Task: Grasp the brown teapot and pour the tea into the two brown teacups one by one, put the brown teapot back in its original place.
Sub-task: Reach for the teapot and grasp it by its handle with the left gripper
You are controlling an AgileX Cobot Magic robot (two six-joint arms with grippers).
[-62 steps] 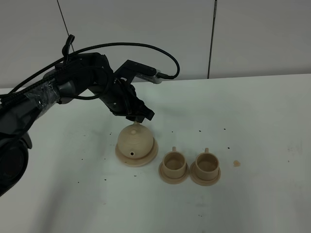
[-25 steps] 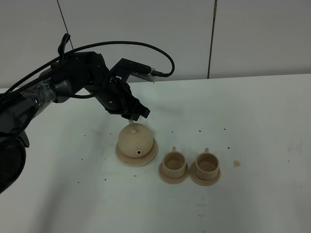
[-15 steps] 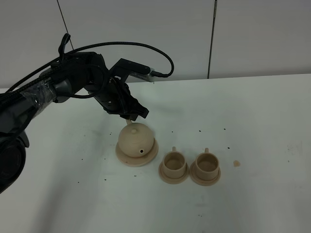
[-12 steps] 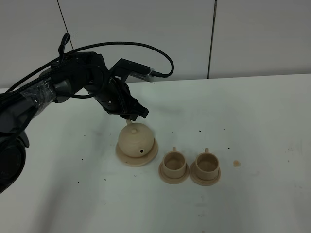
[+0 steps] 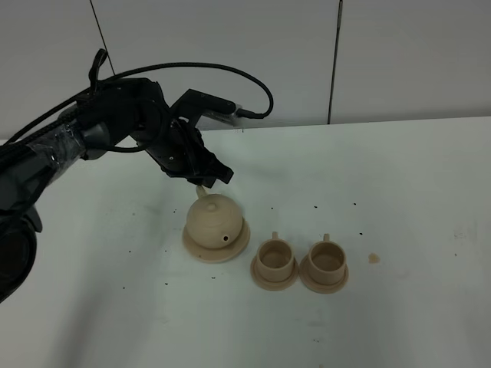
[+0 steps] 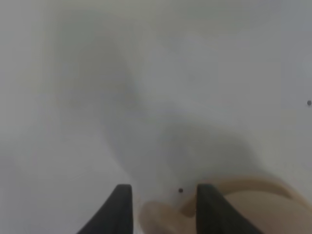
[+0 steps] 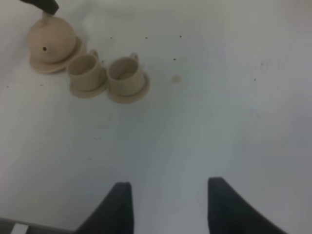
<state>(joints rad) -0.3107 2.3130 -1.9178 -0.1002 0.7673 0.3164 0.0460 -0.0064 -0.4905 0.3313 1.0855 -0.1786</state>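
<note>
The brown teapot (image 5: 215, 220) sits on its wide saucer (image 5: 193, 247), spout hole facing front right. My left gripper (image 5: 204, 182) is just above its rear handle. In the left wrist view the two fingers (image 6: 119, 209) straddle the blurred tan handle (image 6: 163, 217) closely, and the jaws are partly open. The two brown teacups (image 5: 275, 259) (image 5: 327, 259) stand on small saucers to the teapot's right, handles pointing back. My right gripper (image 7: 168, 209) is open and empty, far from the teapot (image 7: 51, 39) and the cups (image 7: 85, 70) (image 7: 126, 73), and is out of the high view.
A small tan crumb (image 5: 374, 258) lies right of the cups. Dark specks dot the white table (image 5: 399, 192). A black cable (image 5: 230, 77) loops over the left arm, with the wall close behind.
My left gripper has moved slightly up and to the left at the handle. The teapot has turned on its saucer, its spout hole swinging to the right. The cups have not moved.
</note>
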